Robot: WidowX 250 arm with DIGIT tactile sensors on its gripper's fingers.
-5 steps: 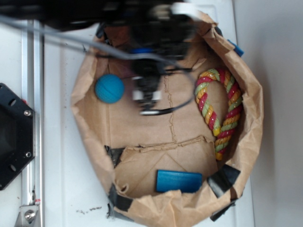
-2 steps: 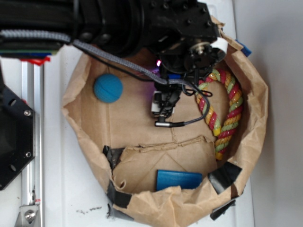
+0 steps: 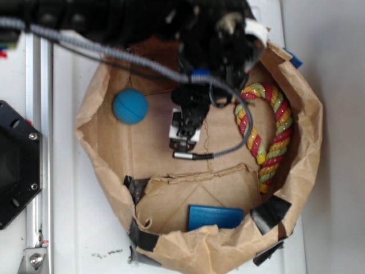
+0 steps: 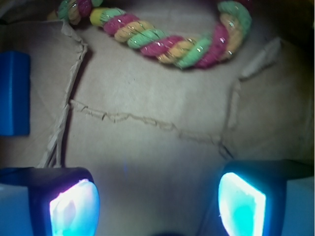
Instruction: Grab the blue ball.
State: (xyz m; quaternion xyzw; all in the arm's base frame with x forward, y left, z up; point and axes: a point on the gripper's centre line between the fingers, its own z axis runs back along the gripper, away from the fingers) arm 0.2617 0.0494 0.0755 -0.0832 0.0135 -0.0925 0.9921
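My gripper [image 3: 185, 132] hangs over the middle of the paper bag [image 3: 97, 165], and my jaws stand wide apart with nothing between them: in the wrist view the 2 glowing pads [image 4: 74, 209] sit at the lower left and lower right corners with only bare brown paper in the gap. The blue ball [image 3: 130, 106] rests on the bag floor in the upper left of the exterior frame, well apart from me and close to the bag's left wall. It does not show in my wrist view at all, which takes in the rope loop [image 4: 162, 37] along the top edge and the flat blue block [image 4: 14, 93] at the left edge. I judge that the main risk is closing on the wrong thing, since what I can see from here is not the ball. A ball this round would likely roll if 1 pad touches it first, and the crumpled wall beside it could catch a finger or get pinched with it. My cable [image 3: 225, 149] may also drag across the paper.
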